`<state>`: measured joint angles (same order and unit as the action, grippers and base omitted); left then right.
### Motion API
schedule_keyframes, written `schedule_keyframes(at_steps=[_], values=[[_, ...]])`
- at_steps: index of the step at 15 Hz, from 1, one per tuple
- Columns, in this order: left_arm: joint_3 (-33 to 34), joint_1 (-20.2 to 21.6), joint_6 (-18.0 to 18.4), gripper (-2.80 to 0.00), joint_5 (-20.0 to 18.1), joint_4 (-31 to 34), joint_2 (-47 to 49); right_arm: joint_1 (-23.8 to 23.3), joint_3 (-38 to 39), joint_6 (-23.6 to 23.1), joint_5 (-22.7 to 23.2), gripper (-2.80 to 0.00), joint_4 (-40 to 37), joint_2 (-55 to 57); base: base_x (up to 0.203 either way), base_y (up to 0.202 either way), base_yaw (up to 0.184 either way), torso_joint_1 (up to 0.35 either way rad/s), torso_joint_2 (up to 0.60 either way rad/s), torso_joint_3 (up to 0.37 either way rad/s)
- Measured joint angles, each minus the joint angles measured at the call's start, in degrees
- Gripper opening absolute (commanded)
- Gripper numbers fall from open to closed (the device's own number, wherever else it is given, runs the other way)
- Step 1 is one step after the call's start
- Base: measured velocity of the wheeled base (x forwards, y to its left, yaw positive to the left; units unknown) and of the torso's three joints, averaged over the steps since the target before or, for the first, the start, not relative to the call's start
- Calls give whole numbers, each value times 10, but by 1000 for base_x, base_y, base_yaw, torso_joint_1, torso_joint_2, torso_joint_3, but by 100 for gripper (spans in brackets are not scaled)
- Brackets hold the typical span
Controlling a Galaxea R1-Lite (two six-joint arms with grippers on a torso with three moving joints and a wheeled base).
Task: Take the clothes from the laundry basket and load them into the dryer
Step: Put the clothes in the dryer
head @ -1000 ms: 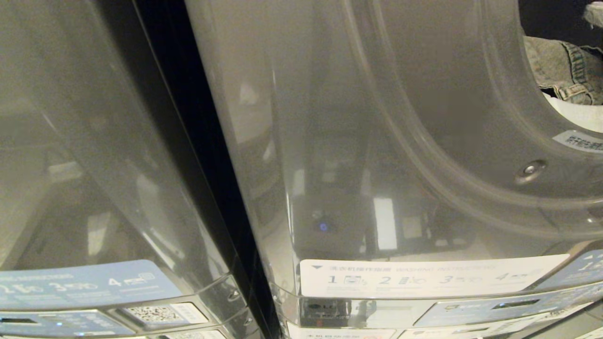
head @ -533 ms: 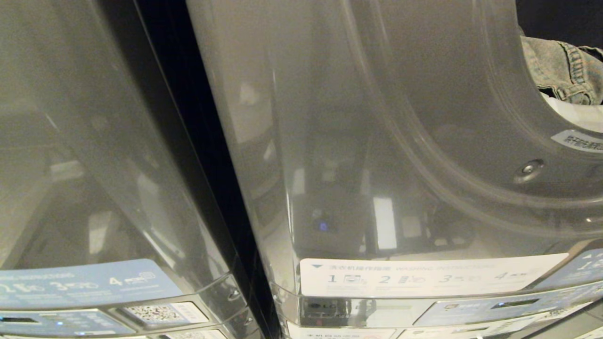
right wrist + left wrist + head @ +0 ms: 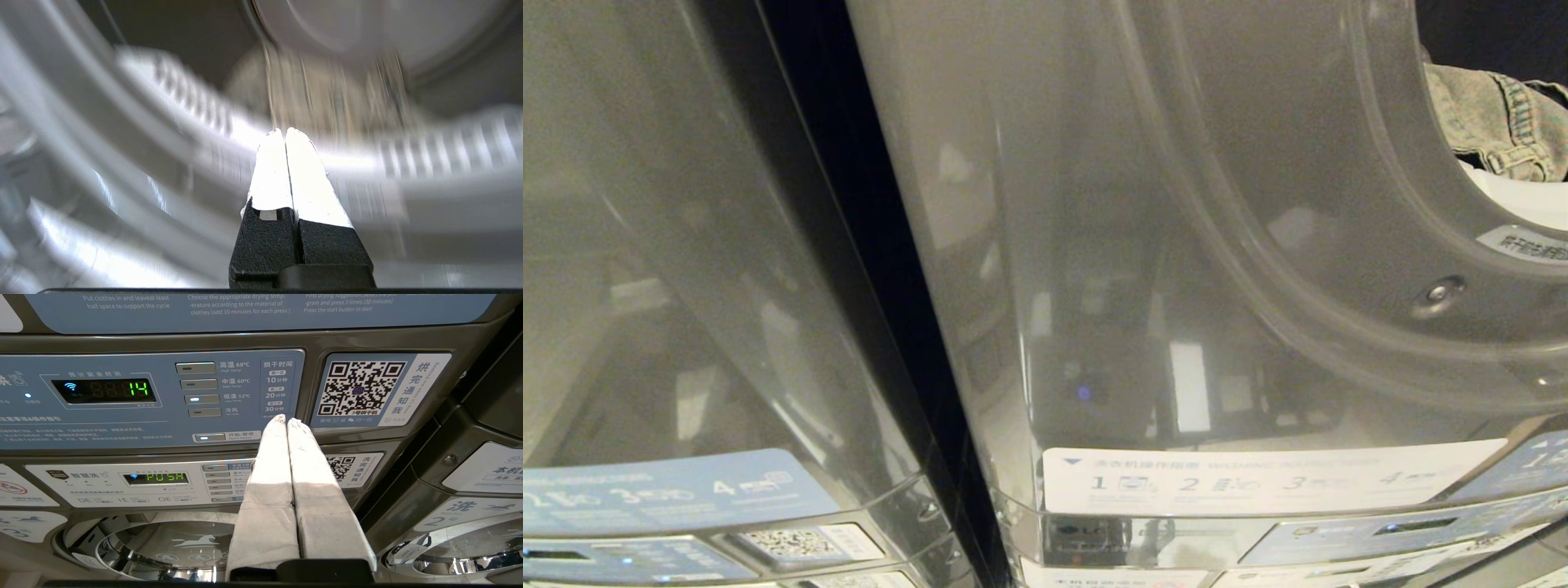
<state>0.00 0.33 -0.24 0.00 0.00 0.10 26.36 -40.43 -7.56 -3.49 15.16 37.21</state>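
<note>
— Dryer front [image 3: 1094, 245]?
— Glossy grey sheet, smooth, mirror-like with reflections; door ring [image 3: 1298, 204] likewise.
— Garment [image 3: 1494, 114] in the opening?
— Faded denim, coarse weave, stitched seams.
— Labels?
— Instruction sticker [image 3: 1258, 480]: smooth printed film. Control panel [image 3: 143, 396]: satin blue plastic.
— Tools?
— Left tool [image 3: 285, 421]: matt whitish wrap, scuffed. Right tool [image 3: 284, 132]: same wrap, black textured plastic base.
</note>
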Motion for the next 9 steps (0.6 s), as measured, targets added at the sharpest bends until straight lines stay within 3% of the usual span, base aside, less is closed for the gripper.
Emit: schedule_keyframes(at_steps=[4, 7, 9], values=[[0, 0, 0, -280, 0, 0, 0, -140, 103, 83, 51, -280, -90, -112, 0, 0, 0, 0, 0, 0], [0, 0, 0, -280, 0, 0, 0, -219, 234, 83, 94, -280, -126, -218, 0, 0, 0, 0, 0, 0], [0, 0, 0, -280, 0, 0, 0, -243, 324, 63, 100, -280, -150, -291, 0, 0, 0, 0, 0, 0]])
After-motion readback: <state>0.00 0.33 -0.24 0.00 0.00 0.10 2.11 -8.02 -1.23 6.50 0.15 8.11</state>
